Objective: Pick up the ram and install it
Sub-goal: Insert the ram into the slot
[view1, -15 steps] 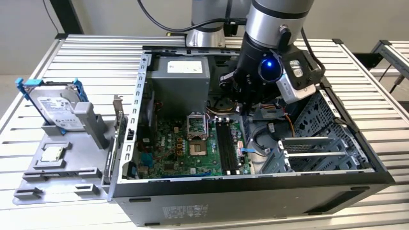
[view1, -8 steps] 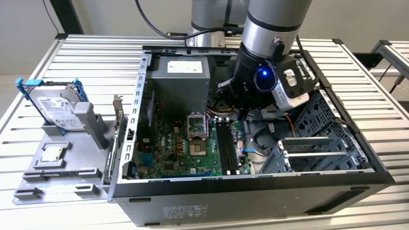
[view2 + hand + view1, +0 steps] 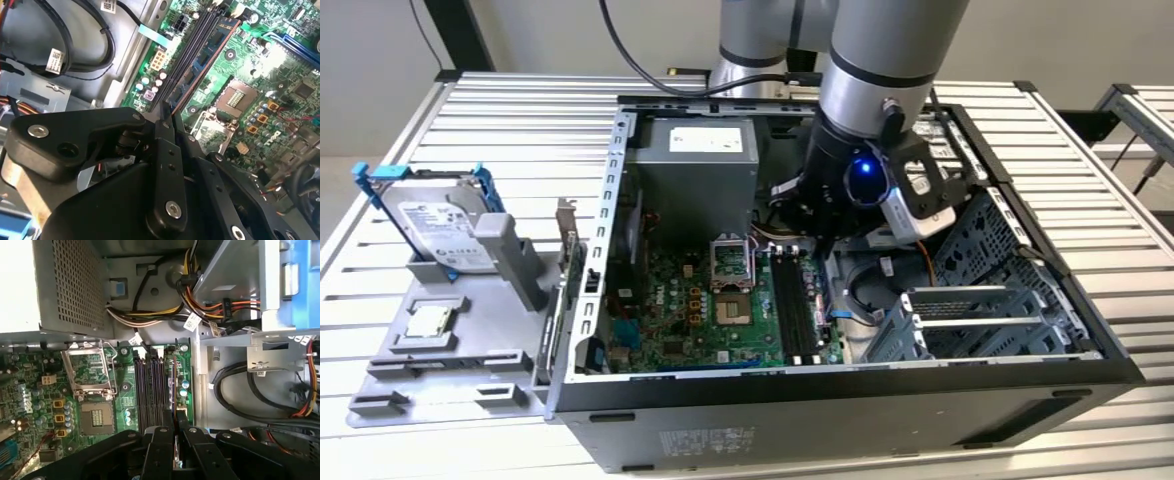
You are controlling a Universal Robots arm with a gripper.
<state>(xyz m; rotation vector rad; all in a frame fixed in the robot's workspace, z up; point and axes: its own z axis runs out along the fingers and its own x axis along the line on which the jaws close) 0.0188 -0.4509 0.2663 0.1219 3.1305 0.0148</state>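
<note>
The claw [image 3: 168, 116] is almost shut, and its two black fingers [image 3: 166, 170] leave only a thin gap. In that gap they pinch the ram [image 3: 202, 57] near its middle. In the first wrist view the claw [image 3: 175, 429] sits right over the near end of the memory slots [image 3: 152, 390]. The ram is a long, thin, dark stick with small chips in a row. It stands on its long edge and runs along the slots, out on both sides of the fingertips. I cannot tell if it is pushed all the way down into a slot. Just beside the slots is the square processor socket [image 3: 97, 416] on the green board. On the other side of the slots, black cables [image 3: 235, 390] lie curled on the gray metal floor. Past the far end of the slots sits the gray power box [image 3: 70, 285] with many small holes. In the exterior view, the silver arm [image 3: 887, 50] reaches down into the open computer case [image 3: 854, 410], right above the slots [image 3: 790, 295]. Well apart from the slots, outside the case on the exterior view's left, a gray tray [image 3: 480, 310] rests on the slatted tabletop [image 3: 494, 110]. The tray holds a hard drive [image 3: 440, 225] in a blue bracket and a small square chip [image 3: 430, 320].
</note>
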